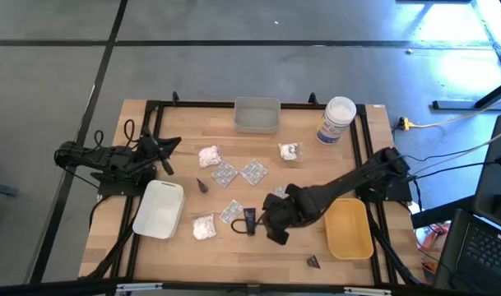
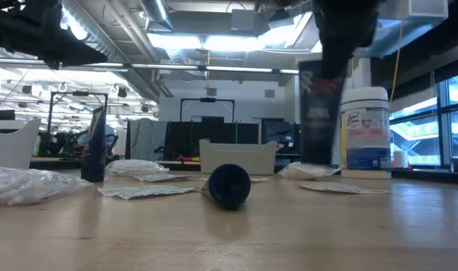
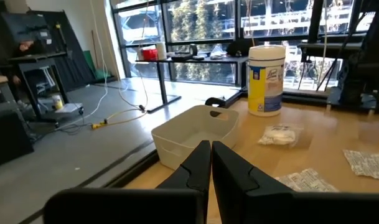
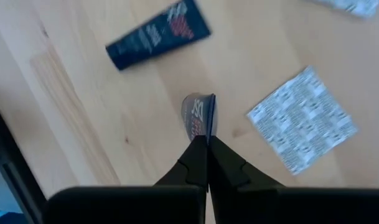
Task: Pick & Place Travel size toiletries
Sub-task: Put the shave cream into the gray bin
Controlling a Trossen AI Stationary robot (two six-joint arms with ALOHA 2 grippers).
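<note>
Travel size toiletries lie spread over the wooden table: white puffy bundles (image 1: 209, 154) (image 1: 203, 226), silvery packets (image 1: 253, 171) (image 1: 231, 211), a dark cone (image 1: 202, 186) and a dark tube (image 1: 249, 220), all lying flat but the cone, which stands on end. My right gripper (image 1: 275, 230) hovers over the table's near middle, pointing steeply down, shut on a second small dark tube (image 4: 198, 115). Below it show the lying tube (image 4: 158, 34) and a packet (image 4: 301, 118). My left gripper (image 3: 211, 162) waits shut and level at the table's left edge (image 1: 164, 152). My right gripper pinches the small dark tube by its upper end (image 4: 202, 132) between its two fingertips, coming from above and pointing steeply down. The tube hangs below the fingers, roughly in line with them, over the bare wood.
A white tray (image 1: 160, 208) sits near left, a yellow tray (image 1: 349, 228) near right, a grey tray (image 1: 257, 115) at the far middle. A tall white jar (image 1: 336, 119) stands far right. Another dark cone (image 1: 313, 261) lies by the near edge.
</note>
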